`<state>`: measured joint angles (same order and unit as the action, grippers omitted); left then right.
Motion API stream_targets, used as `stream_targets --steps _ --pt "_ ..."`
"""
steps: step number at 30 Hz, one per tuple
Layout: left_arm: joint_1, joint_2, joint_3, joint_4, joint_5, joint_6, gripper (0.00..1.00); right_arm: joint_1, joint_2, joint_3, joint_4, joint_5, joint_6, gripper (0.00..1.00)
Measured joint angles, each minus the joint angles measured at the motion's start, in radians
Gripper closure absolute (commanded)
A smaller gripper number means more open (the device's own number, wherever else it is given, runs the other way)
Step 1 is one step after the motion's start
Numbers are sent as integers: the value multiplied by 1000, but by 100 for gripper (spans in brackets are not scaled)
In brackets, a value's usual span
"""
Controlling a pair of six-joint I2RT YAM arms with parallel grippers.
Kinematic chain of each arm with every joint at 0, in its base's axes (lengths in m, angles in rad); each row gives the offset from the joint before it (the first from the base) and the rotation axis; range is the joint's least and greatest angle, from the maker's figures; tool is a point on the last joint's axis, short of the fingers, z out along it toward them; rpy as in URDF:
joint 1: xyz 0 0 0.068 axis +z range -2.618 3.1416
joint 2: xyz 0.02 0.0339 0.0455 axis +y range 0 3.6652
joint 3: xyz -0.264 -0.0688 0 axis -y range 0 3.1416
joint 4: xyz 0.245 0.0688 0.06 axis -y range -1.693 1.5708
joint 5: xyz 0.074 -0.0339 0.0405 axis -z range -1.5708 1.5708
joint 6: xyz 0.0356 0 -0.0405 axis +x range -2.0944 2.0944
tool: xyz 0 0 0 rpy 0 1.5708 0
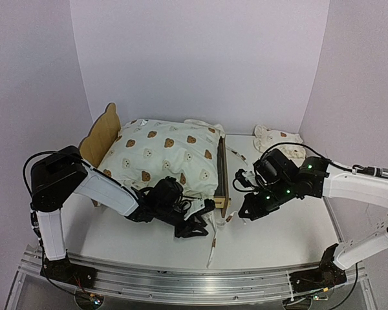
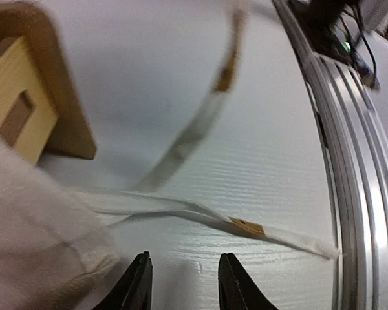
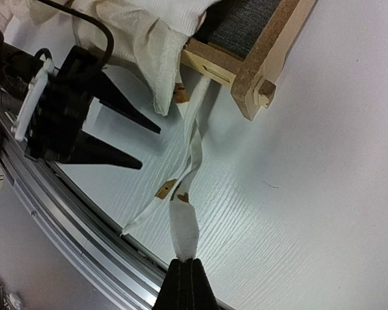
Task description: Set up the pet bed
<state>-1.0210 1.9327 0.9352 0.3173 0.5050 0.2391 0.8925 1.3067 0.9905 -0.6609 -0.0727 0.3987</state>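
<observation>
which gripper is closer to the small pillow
Right. The right gripper, shut on a tie string, sits in front of the small pillow; the left gripper, open, is farther left.

From above, the cushion [image 1: 165,152] covers the pet bed [image 1: 103,132], so we see only its headboard and foot end. The base and most of the rails are hidden. The right arm [image 1: 359,184] hides part of the small pillow [image 1: 281,137].

In the left wrist view, the bottom edge cuts the left gripper [image 2: 183,265] down to its fingertips. The bed's corner runs off the top left, the cushion is a pale blur, and the upper string [image 2: 204,119] is smeared. We cannot tell whether it is the same as the tie string [image 3: 184,229] in the right wrist view. That string's end vanishes between the closed tips of the right gripper [image 3: 187,271], which is itself cut off at the bottom edge.
</observation>
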Motion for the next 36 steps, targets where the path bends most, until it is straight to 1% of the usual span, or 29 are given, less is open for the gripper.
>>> stream_targets --steps 3,6,8,10,14,17,19,22,24,26,27,36 --pt "1 0 0 43 -105 -264 63 0 0 -36 46 0 23 100" --pt "-2 0 0 77 -204 -462 60 0 0 -61 82 0 41 100" --pt "-2 0 0 92 -257 -560 62 0 0 -71 99 -2 51 100" --pt "-4 0 0 110 -297 -647 66 0 0 -76 112 -6 57 100" --pt "-8 1 0 128 -354 -774 69 0 0 -77 132 -11 64 100" --pt "-9 9 -5 163 -367 -815 71 0 0 -77 144 -12 64 100" --pt "-10 21 -10 200 -368 -817 74 0 0 -77 150 -14 64 100" --pt "-12 47 -10 243 -369 -813 80 0 1 -77 162 -15 64 100" --pt "-12 60 -10 254 -369 -810 87 0 1 -77 171 -15 63 100" --pt "-12 65 -10 260 -369 -806 97 0 5 -77 181 -16 62 100" --pt "-12 66 -10 260 -369 -807 99 0 8 -77 186 -16 62 100" --pt "-11 70 -10 269 -362 -785 100 0 65 -76 218 -27 49 100"
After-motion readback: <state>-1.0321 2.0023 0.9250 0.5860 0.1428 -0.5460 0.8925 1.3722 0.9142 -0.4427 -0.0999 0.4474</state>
